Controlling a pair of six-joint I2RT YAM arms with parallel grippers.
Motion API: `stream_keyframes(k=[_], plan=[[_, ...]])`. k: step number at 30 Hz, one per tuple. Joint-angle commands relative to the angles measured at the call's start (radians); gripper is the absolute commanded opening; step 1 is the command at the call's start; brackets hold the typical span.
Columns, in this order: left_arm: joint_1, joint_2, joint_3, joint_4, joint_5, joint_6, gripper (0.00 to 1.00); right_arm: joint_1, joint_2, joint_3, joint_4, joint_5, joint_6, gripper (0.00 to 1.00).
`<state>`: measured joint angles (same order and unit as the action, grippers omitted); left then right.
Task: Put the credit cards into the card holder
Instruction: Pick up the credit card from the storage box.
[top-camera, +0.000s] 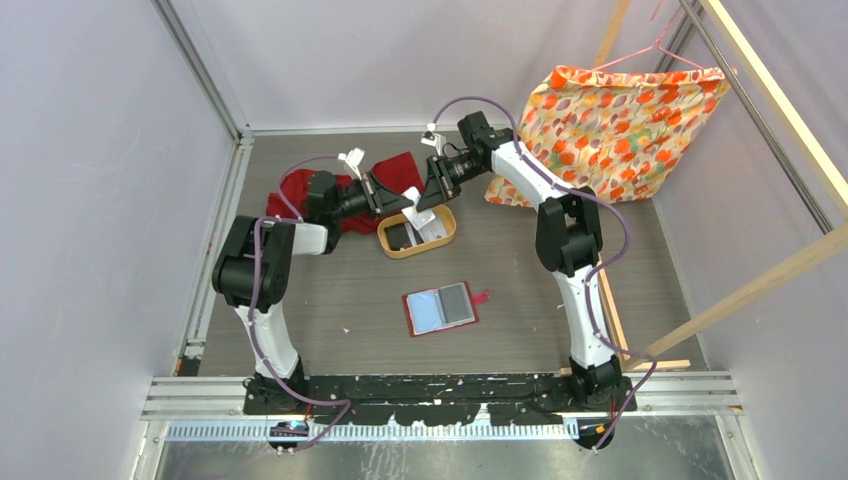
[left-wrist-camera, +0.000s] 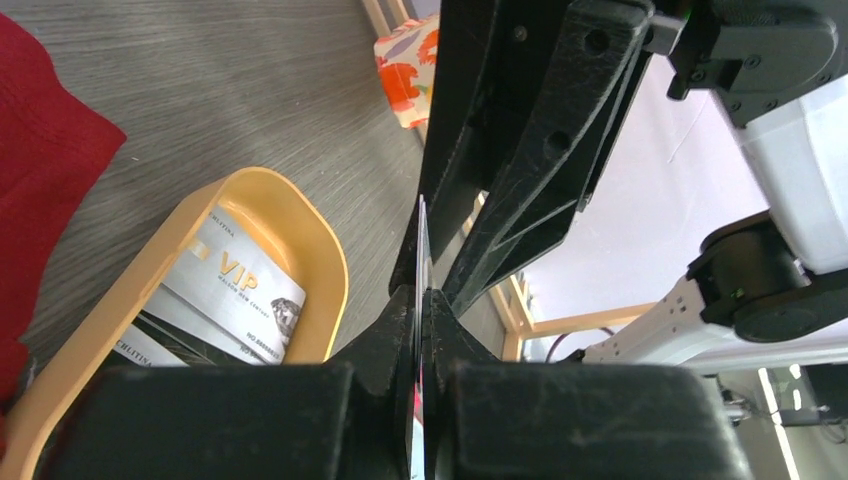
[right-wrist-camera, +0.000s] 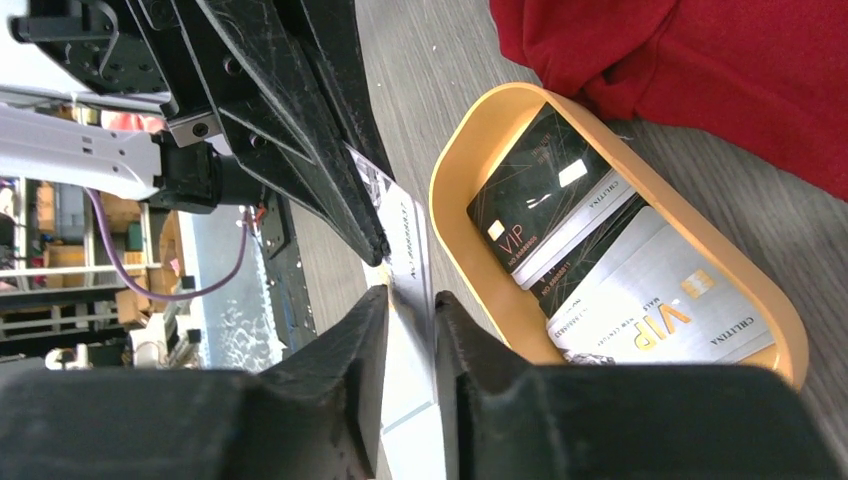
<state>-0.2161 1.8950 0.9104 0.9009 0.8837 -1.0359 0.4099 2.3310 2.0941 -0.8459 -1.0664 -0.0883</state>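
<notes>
Mid-handover above the tan tray, my left jaws clamp a white credit card, right jaws narrowly parted around it; next, carry it to the open red card holder.

Gold "VIP" stands on the black card and on the silver card, which also bears "CHLITINA" near one edge; finer print is unreadable.

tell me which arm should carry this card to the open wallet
Left. The left gripper is shut on the card; the right gripper has jaws apart around it. The card holder lies open.
</notes>
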Motion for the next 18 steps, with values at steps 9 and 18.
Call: stream_keyframes(k=[9,18], plan=[[0.018,-0.042,0.034,-0.112,0.082,0.207,0.00,-0.006,-0.012,0.039,-0.177,-0.044,-0.221,0.46],[0.032,-0.028,0.052,-0.010,0.187,0.214,0.00,-0.008,-0.014,0.054,-0.248,-0.029,-0.326,0.39]])
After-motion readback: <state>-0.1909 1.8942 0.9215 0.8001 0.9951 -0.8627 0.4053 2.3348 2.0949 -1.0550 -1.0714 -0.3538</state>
